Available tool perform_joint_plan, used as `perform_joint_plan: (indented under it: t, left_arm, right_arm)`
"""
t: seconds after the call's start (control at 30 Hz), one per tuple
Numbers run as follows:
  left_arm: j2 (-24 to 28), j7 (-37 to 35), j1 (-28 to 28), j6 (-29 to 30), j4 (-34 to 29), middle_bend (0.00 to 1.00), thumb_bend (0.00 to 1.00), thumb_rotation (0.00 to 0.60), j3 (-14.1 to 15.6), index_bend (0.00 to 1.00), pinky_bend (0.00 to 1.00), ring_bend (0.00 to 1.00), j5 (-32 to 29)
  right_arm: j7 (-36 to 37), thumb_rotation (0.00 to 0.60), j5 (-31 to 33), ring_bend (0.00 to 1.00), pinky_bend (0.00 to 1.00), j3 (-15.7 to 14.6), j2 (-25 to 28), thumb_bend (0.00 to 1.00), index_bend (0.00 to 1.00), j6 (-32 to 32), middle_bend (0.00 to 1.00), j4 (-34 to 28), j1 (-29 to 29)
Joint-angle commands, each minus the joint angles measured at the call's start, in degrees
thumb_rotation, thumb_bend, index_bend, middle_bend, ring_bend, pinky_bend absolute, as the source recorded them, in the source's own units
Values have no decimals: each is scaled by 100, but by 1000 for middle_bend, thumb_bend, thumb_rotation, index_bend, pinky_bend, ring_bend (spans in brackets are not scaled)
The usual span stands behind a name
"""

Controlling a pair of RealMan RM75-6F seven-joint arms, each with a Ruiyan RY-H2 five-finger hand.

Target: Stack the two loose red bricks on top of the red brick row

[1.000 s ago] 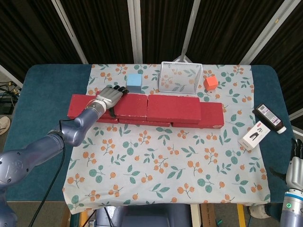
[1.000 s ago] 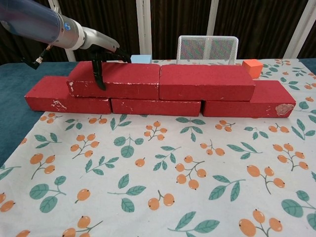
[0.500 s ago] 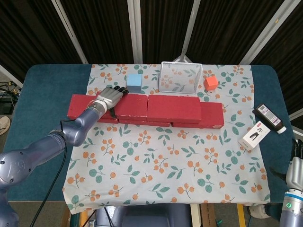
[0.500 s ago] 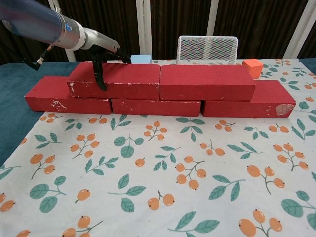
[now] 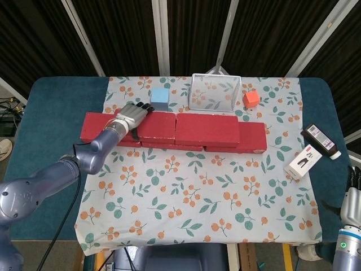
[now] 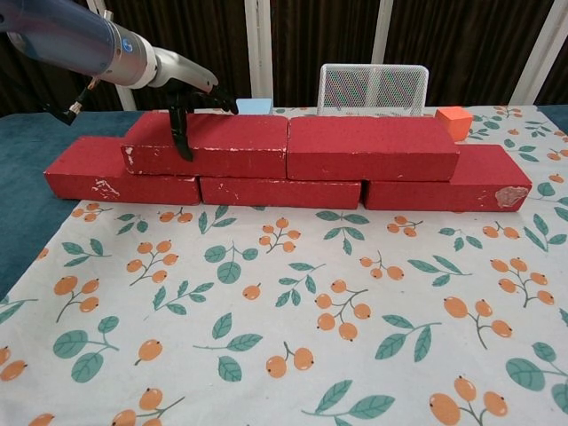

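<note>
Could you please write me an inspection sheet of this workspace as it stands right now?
Surface: blue table under a floral cloth.
Job's things: bottom brick row of three red bricks; two upper bricks, left and right, lie on top, butted end to end.
Clutter: light blue cube, wire mesh basket, orange cube, dark bottle, white box.
Hands: left hand rests on the left upper brick, thumb down its front face; right hand barely shows at the frame edge.
Cables: black cable by the left arm.
Surroundings: dark curtains behind.
</note>
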Motion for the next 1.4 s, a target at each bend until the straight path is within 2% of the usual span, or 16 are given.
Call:
perform_joint_plan:
  t: [0.03, 0.63, 0.9, 1.03, 1.23, 1.4]
  left_arm:
    - [11, 0, -3, 17, -28, 0, 0, 600, -12, 0, 159, 0, 12]
    - [135, -97, 20, 71, -214, 0, 0, 600, -184, 0, 159, 0, 168]
    - [680, -34, 15, 428, -762, 0, 0, 600, -213, 0, 133, 0, 143]
    - [1193, -23, 123, 672, -1337, 0, 0, 600, -223, 7, 103, 0, 212]
    - [1843, -118, 502, 998, -2028, 42, 0, 600, -141, 94, 96, 0, 276]
    - [2059, -275, 960, 1267, -2209, 84, 0, 600, -142, 107, 94, 0, 577]
  right_arm:
    - [2, 600, 5, 0, 0, 3, 2, 55, 0, -1, 19, -3, -1]
    - [-93, 600, 114, 0, 0, 35, -12, 55, 0, 20, 19, -31, -1]
    - [-173, 600, 133, 0, 0, 29, -21, 55, 0, 38, 19, -56, 7]
    - [-201, 600, 124, 0, 0, 21, -23, 54, 0, 54, 19, -78, 8]
    - [-204, 600, 122, 0, 0, 17, -25, 54, 0, 49, 19, -89, 11]
    - [-157, 600, 99, 0, 0, 21, -17, 54, 0, 84, 19, -115, -8]
